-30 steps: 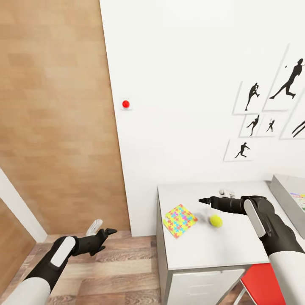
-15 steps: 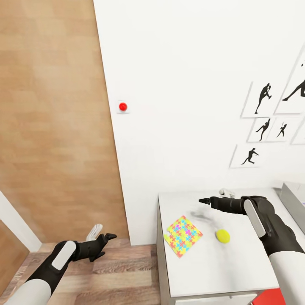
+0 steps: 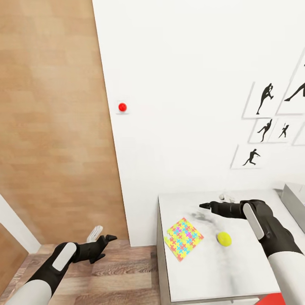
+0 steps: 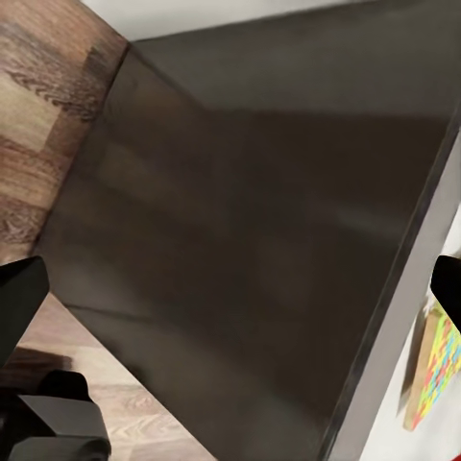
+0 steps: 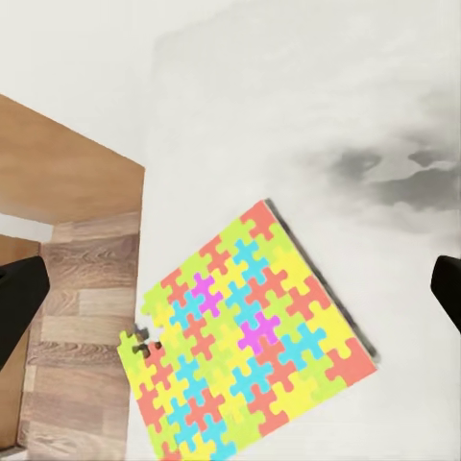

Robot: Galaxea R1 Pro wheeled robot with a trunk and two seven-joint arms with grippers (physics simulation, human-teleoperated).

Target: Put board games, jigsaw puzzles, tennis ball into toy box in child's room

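Right tool [image 3: 202,206] above jigsaw puzzle [image 3: 184,238]

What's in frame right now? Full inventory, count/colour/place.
jigsaw puzzle: 1, multicolour puzzle-piece pattern, flat on the table near its left edge
tennis ball: 1, yellow-green, on the table to the right of the puzzle, apart from it
table: 1, light grey top, against the white wall
toy box: 1, light grey, partly visible at the right edge of the head view
door: 1, brown wood, left of the wall
red button: 1, on the wall
baseball silhouettes: several, black, on the wall at right
floor: wood plank
left gripper: black, open, over the floor
right gripper: black, open, above the table
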